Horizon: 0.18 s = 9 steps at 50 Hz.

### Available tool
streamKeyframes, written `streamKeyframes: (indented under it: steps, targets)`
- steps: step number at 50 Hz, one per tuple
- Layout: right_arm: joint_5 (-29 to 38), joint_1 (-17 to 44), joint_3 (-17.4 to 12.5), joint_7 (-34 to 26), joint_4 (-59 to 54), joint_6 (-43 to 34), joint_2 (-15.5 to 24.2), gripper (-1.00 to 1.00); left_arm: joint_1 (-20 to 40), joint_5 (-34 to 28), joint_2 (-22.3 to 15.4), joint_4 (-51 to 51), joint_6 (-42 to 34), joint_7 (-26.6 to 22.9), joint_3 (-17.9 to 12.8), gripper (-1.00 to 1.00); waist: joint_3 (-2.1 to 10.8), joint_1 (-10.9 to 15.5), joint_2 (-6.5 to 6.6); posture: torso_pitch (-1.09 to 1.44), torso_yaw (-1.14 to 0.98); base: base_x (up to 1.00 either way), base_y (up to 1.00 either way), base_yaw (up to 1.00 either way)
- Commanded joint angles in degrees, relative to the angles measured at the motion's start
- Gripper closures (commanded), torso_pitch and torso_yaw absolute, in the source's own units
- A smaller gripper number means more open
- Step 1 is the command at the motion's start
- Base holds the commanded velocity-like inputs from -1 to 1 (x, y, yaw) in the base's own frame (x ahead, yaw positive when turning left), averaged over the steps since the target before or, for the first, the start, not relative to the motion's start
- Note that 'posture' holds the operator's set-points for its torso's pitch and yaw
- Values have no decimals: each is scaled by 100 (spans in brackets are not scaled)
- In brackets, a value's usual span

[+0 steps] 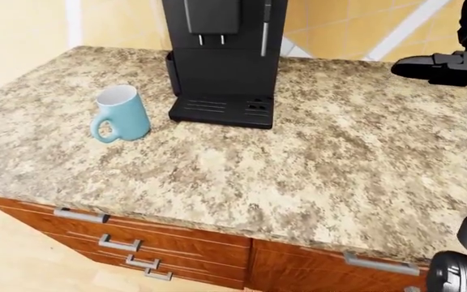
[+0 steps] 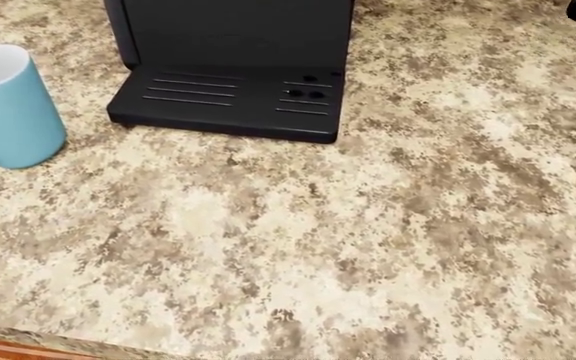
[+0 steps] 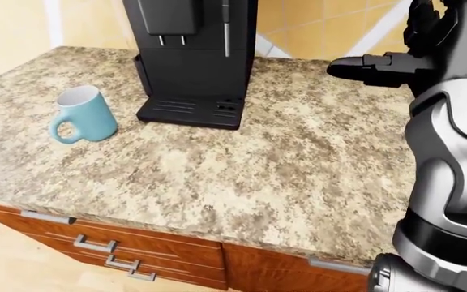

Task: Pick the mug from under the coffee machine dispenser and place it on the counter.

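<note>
A light blue mug (image 1: 122, 114) stands upright on the speckled granite counter (image 1: 315, 158), left of the black coffee machine (image 1: 224, 58), its handle turned toward the view's bottom left. It also shows at the left edge of the head view (image 2: 8, 105). The machine's drip tray (image 2: 230, 101) under the dispenser is bare. My right hand (image 3: 371, 67) is raised above the counter at the right of the machine, fingers stretched out and holding nothing. My left hand is not in view.
Wooden drawers with metal handles (image 1: 120, 243) run below the counter's near edge. A yellow tiled wall (image 1: 339, 24) stands behind the machine. My right arm (image 3: 453, 158) fills the right side of the right-eye view.
</note>
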<state>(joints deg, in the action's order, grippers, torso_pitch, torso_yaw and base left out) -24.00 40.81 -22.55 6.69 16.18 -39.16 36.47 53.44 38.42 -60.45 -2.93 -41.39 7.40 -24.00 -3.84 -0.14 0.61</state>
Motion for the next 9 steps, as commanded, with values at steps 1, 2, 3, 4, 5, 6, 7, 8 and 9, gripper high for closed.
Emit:
streamKeyframes:
  steps: [1, 2, 3, 4, 5, 6, 7, 8, 9]
  targets:
    - [-28, 184, -84, 28, 134, 136, 134, -100, 272, 56, -255, -38, 254, 3, -63, -100, 140, 2, 13, 0, 0, 0, 0, 0]
    - [-42, 218, -89, 36, 121, 125, 165, -100, 351, 46, -349, 6, 314, -22, -16, -100, 136, 0, 12, 0, 0, 0, 0, 0]
    - [-58, 254, -92, 42, 108, 114, 197, -100, 422, 61, -414, 48, 354, -34, 9, -100, 132, -1, 10, 0, 0, 0, 0, 0]
    - [-80, 299, -96, 49, 98, 94, 236, -100, 492, 67, -479, 95, 391, -32, 36, -100, 128, -2, 7, 0, 0, 0, 0, 0]
    - [-98, 314, -98, 56, 95, 86, 257, -100, 506, 77, -513, 108, 427, -45, 56, -100, 125, -3, 4, 0, 0, 0, 0, 0]
    - [-112, 332, -104, 58, 82, 88, 285, -100, 545, 105, -562, 111, 430, -42, 64, -100, 120, -4, 3, 0, 0, 0, 0, 0]
    - [-126, 348, -111, 62, 74, 89, 313, -100, 582, 87, -632, 112, 497, -72, 91, -100, 115, -4, 4, 0, 0, 0, 0, 0]
    - [-142, 368, -115, 66, 67, 86, 343, -100, 666, 139, -685, 127, 490, -68, 105, -100, 111, -3, 6, 0, 0, 0, 0, 0]
    - [-158, 393, -118, 71, 59, 78, 373, -100, 688, 92, -747, 133, 582, -101, 147, -100, 110, -3, 5, 0, 0, 0, 0, 0]
